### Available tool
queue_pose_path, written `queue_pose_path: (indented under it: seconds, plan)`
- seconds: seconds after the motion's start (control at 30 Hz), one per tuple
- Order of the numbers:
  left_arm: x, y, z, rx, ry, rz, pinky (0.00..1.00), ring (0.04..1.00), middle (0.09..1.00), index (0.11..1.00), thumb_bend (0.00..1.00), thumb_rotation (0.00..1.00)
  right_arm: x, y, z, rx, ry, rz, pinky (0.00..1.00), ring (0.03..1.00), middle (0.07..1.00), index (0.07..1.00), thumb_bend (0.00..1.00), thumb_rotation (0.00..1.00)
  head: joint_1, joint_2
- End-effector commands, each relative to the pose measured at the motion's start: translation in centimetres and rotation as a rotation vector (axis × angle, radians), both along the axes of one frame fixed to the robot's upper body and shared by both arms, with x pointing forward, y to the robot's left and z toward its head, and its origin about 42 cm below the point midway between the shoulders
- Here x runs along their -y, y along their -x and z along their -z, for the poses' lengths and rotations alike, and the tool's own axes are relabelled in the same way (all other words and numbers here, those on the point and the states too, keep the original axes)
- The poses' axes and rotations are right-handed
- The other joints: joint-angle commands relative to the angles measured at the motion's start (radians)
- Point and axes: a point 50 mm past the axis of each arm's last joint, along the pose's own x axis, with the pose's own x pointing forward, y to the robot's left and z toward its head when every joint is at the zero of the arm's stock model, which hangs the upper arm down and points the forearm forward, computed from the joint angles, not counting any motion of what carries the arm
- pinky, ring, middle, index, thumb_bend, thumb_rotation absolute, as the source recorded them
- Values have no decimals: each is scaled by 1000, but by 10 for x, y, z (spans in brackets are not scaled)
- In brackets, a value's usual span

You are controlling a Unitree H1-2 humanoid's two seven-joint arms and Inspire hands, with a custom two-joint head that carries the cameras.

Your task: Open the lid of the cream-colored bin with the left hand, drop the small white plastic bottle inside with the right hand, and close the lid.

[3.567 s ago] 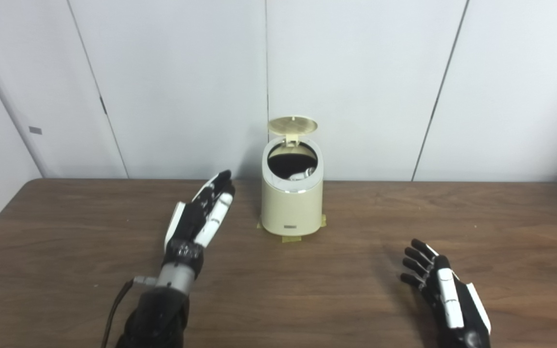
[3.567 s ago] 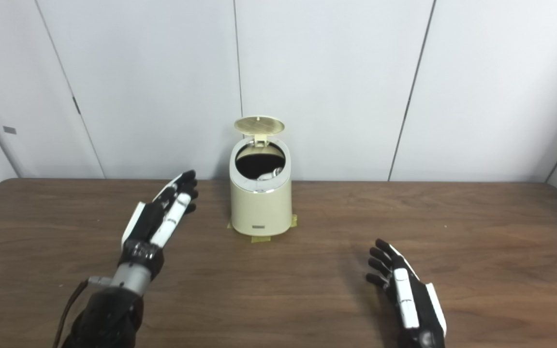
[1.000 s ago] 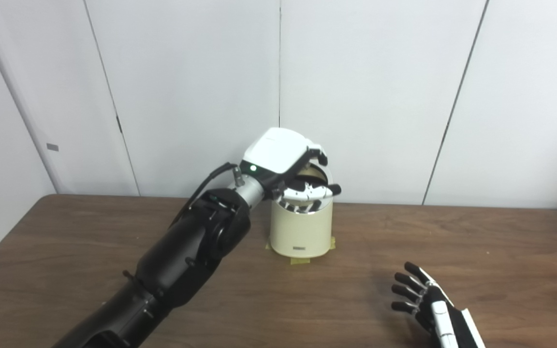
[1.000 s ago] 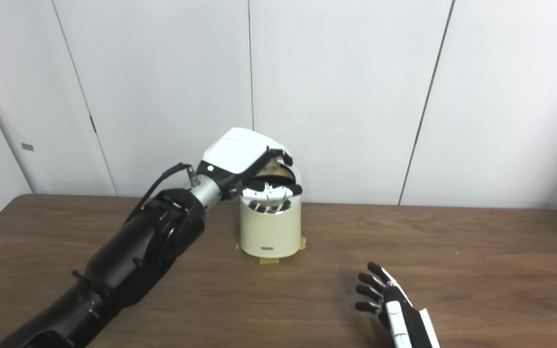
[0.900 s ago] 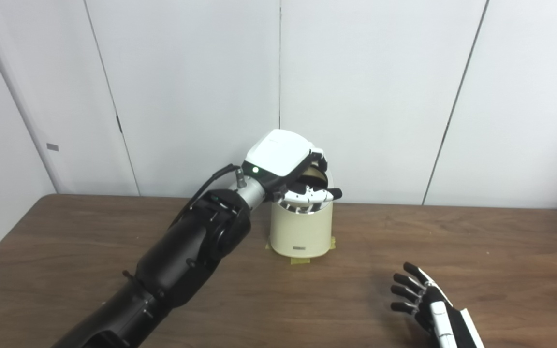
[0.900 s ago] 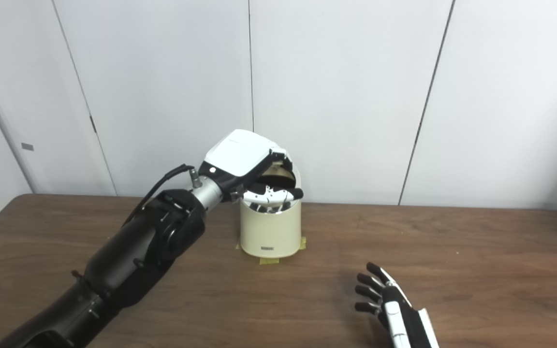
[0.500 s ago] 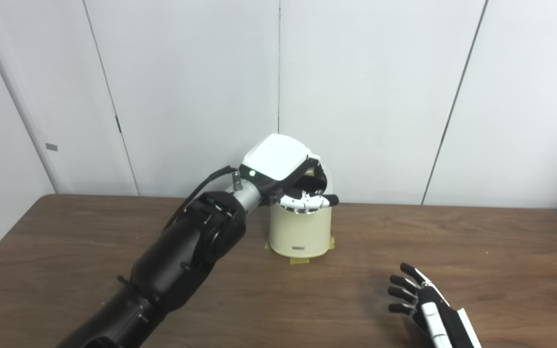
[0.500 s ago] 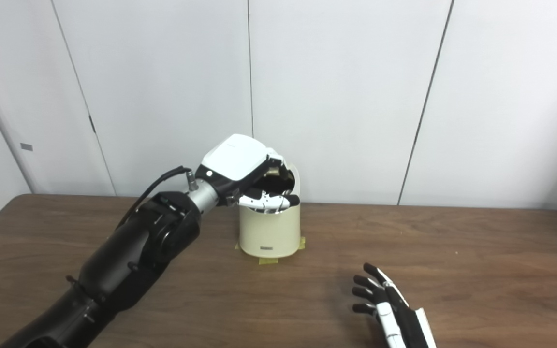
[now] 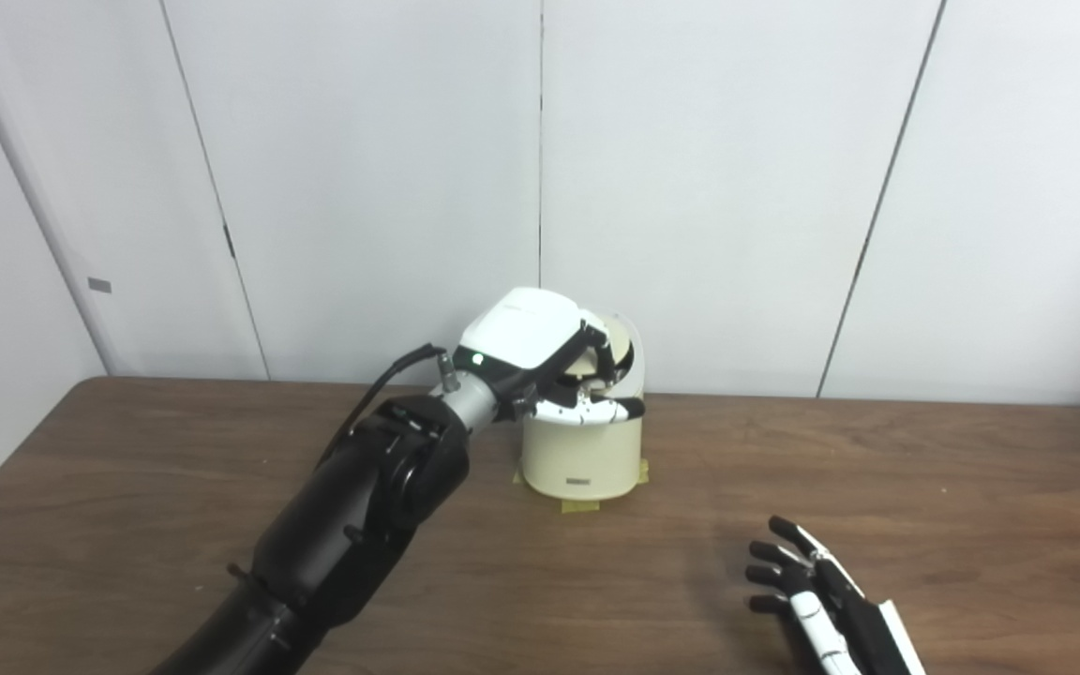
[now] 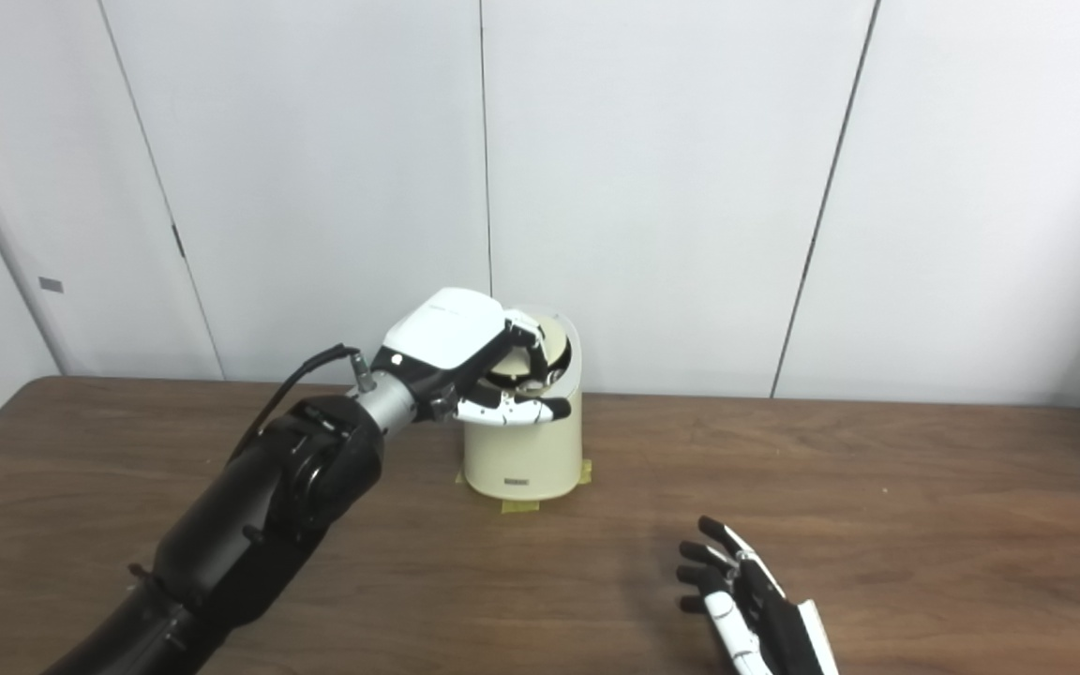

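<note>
Left hand [image 9: 540, 361] rests atop cream-colored bin [image 9: 581, 459], fingers [image 10: 526, 347] curled over the lid [image 10: 549, 349], pressing, not gripping. Right hand [image 10: 751, 614] hovers released, fingers spread, above bench [image 9: 971, 497].

My two eyes sit side by side on my head, looking forward and down across the counter [image 9: 971, 487] toward the white wall [image 9: 709, 187]. Both share the bin [image 10: 523, 459] mid-distance, shifted slightly between views.
</note>
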Motion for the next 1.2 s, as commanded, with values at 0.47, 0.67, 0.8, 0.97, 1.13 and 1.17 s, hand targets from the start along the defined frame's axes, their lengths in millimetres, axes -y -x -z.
queue_pose_path:
  seconds: [0.47,0.67,0.8,0.97,1.13,1.17]
  plan:
    - [-11,-14,-3,-50,22,-85,783,825,858,907,559,626,-6,13,2,-22,23,-18,614,729,769,857,481,567,-7,25]
    - [-10,-16,1,-57,-14,-89,782,797,833,903,568,639,-8,16,0,-32,29,-30,629,735,773,860,472,423,-9,35]
    - [-8,-18,2,-55,-23,-87,775,767,803,894,572,629,-8,17,-1,-41,24,-32,637,737,777,866,471,395,-11,38]
    - [-8,-20,3,-61,-24,-98,738,741,784,868,578,602,-8,17,-1,-42,19,-39,623,728,776,867,478,374,-14,45]
    - [-10,-22,2,-77,-22,-112,703,732,780,858,585,590,-9,16,0,-45,28,-39,620,729,776,870,475,355,-16,45]
    - [-10,-22,2,-78,-21,-113,696,730,780,857,586,583,-9,16,0,-45,28,-40,618,728,775,871,477,355,-16,45]
